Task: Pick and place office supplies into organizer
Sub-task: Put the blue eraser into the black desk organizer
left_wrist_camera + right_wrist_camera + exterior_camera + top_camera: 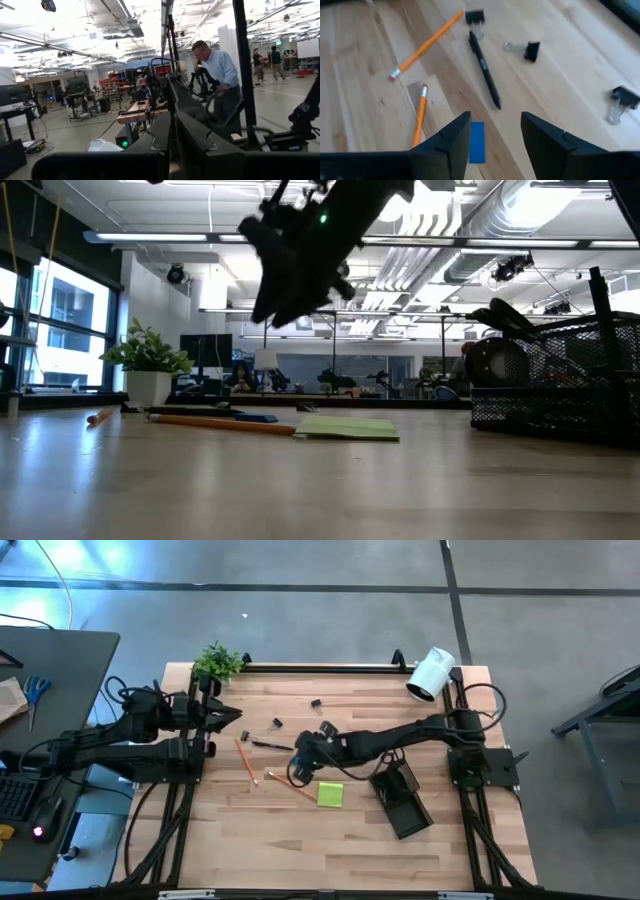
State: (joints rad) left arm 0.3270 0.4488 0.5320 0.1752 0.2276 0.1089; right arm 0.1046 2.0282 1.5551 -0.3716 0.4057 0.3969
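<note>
Bench: light wooden slatted bench, office supplies scattered mid-bench.
Right hand: right hand hangs above the bench centre on the extended arm; fingers spread apart with a clear gap, nothing between them. Also seen as right hand in the high view, over the loose items.
Left hand: left hand parked at the left edge of the bench near the plant, lifted and pointing into the room; fingers pressed together, pinching nothing.
Organizer: black mesh rectangular desk organizer on the right half of the bench, just beside the sticky pad, under the right arm; in the low view its mesh wall sits at the right.
Sticky pad: lime-green square sticky-note pad flat on the bench, left of the organizer.
Pencils: orange wooden pencil with eraser lying loose; second orange pencil close by, apart from the first.
Pen: dark slim pen lying on the bench ahead of the right fingers; print on barrel too small to read.
Blue piece: small flat blue rectangular piece on the bench, right below the gap of the right hand.
Clips: small black binder clips, three seen, well apart.
Cylinder: white cylindrical object at the far right corner.
Plant: small green potted plant at the far left corner.
Writing: no readable brand or label anywhere.
</note>
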